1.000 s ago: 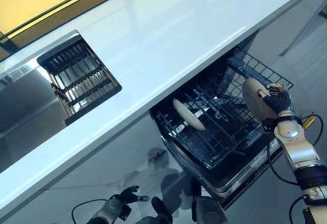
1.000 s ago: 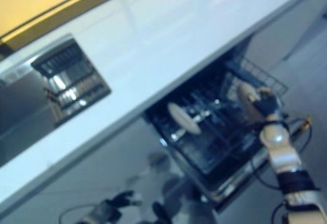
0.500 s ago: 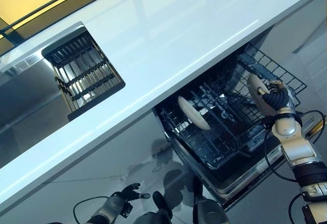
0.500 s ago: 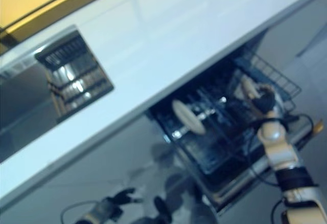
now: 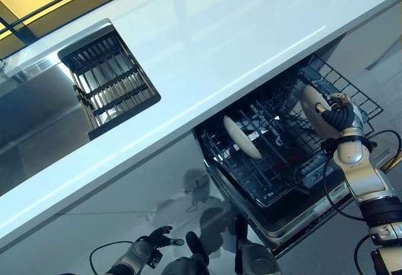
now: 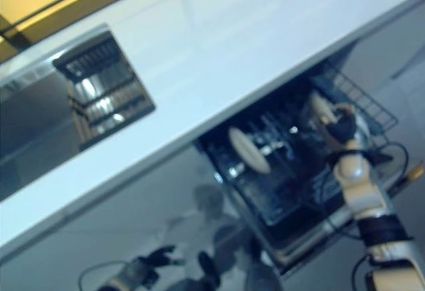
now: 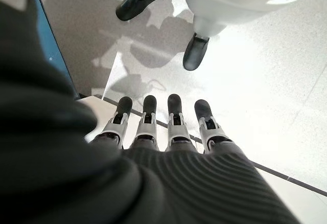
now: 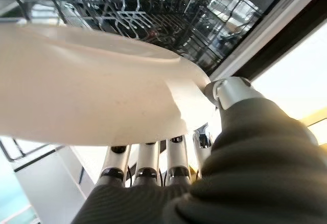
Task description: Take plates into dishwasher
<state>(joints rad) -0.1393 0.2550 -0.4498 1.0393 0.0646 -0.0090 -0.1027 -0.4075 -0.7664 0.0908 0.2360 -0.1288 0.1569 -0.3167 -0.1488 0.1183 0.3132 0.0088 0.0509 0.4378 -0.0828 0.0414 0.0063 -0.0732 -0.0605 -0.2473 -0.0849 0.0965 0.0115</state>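
So far one plate (image 5: 242,137) stands on edge in the pulled-out dishwasher rack (image 5: 270,174), under the white counter (image 5: 207,43). At the left, the sink (image 5: 38,118) and its ribbed drainer (image 5: 110,83) show no plates, though part of the basin is cut off. The left hand (image 5: 151,245) hangs low by the floor, fingers straight and empty. Further right, the right hand (image 5: 336,117) grips a second plate (image 5: 312,104) — thumb over the rim, fingers behind — just above the rack's right end. It is not yet slotted; whether it touches the wires, I cannot tell.
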